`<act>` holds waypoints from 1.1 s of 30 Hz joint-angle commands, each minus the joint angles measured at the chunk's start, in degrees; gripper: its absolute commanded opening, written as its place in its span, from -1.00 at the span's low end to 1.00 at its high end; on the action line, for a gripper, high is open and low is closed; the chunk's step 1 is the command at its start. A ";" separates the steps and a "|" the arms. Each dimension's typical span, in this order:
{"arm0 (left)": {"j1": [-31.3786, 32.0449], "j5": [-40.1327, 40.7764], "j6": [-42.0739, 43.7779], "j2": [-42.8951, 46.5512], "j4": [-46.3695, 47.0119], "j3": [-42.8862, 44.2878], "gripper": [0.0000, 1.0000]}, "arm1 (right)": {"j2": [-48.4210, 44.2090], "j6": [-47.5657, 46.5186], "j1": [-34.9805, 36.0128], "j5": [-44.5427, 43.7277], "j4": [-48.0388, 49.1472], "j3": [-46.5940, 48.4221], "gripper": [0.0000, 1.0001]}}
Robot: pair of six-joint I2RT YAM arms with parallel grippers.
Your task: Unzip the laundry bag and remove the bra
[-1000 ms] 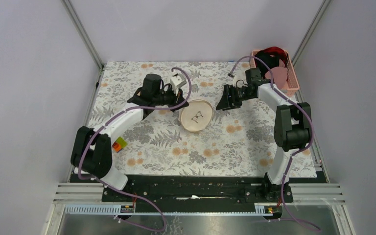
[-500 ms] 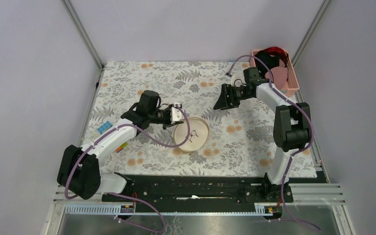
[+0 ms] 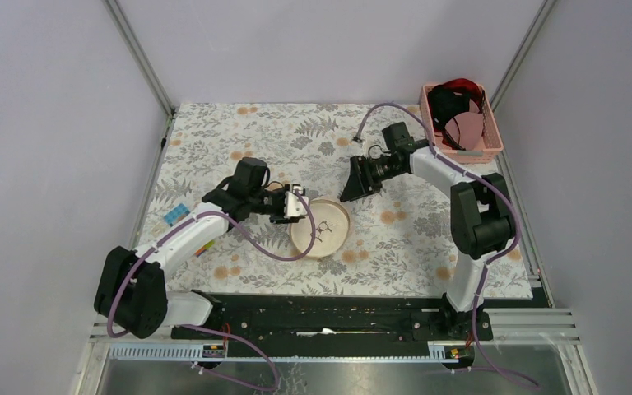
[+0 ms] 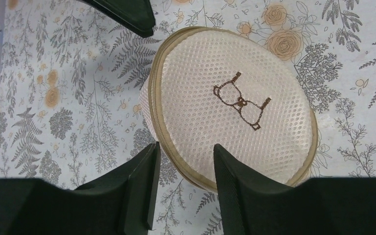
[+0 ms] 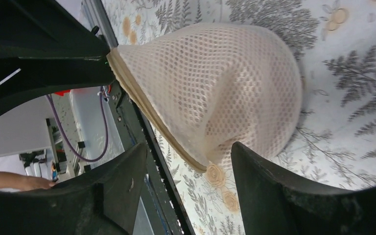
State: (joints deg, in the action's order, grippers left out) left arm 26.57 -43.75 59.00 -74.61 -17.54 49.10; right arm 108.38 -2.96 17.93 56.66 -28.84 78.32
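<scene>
The laundry bag (image 3: 321,228) is a round cream mesh case with a tan zip rim and a small dark drawing, lying tilted on the floral cloth. It fills the left wrist view (image 4: 235,103) and the right wrist view (image 5: 215,88). My left gripper (image 3: 296,206) is open at the bag's left rim, and the rim runs between its fingers (image 4: 186,166). My right gripper (image 3: 354,185) is open and empty just beyond the bag's far right side (image 5: 191,156). The bag looks zipped shut. The bra does not show in any view.
A pink slatted basket (image 3: 494,140) holding black and red garments stands at the far right corner. A blue block (image 3: 174,214) and a small coloured block (image 3: 206,245) lie by the left arm. Metal frame posts and grey walls bound the cloth.
The bag has shifted toward the near edge along with my left gripper, which swung back from the far side. My right gripper has moved left and nearer, toward the bag.
</scene>
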 commanded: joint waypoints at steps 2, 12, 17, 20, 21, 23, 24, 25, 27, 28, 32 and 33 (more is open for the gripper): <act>0.54 -1.81 0.83 -1.33 -0.74 1.25 0.07 | -1.68 -0.87 2.45 3.81 0.16 -0.89 0.37; 0.59 4.50 -1.34 -4.77 7.56 -1.49 -0.41 | -0.86 -1.13 3.64 7.45 0.12 -1.54 -0.51; 0.59 6.44 -0.82 -6.87 16.14 -2.75 -1.00 | -2.15 -0.54 3.49 7.37 0.18 -1.62 -0.49; 0.59 6.25 4.76 -9.15 18.99 -2.47 -1.00 | -2.07 0.30 2.22 5.70 0.25 -1.30 -0.35; 0.59 6.07 7.09 -10.21 19.57 -1.98 -1.00 | -1.81 0.71 1.63 5.20 0.44 -1.06 -0.29; 0.59 5.93 10.88 -12.93 21.51 -0.69 -1.00 | -1.24 1.21 0.50 3.61 0.58 -0.61 -0.16; 0.59 5.80 12.53 -14.41 21.99 0.40 -1.00 | -1.07 1.31 0.20 2.31 0.67 -0.48 -0.13; 0.55 5.70 14.99 -15.95 21.94 1.60 -1.00 | -0.92 1.18 0.16 1.05 0.67 -0.46 -0.11; 0.55 5.39 19.91 -18.89 23.00 3.72 -1.00 | -0.52 1.19 0.17 -0.03 1.01 -0.66 -0.09; 0.59 5.40 21.09 -20.09 23.92 4.51 -1.00 | -0.07 1.20 0.15 -0.04 1.04 -0.78 -0.08; 0.57 7.37 27.40 -24.16 30.82 4.41 -0.90 | 1.24 0.89 0.16 -1.46 1.07 -1.68 -0.08; 0.60 8.31 27.49 -25.00 34.32 3.48 -0.78 | 1.41 0.77 0.17 -1.67 1.18 -1.80 -0.08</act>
State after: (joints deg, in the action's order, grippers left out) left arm 26.98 -36.99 78.11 -97.23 4.91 52.07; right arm 108.75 -2.07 17.89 57.06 -28.42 76.71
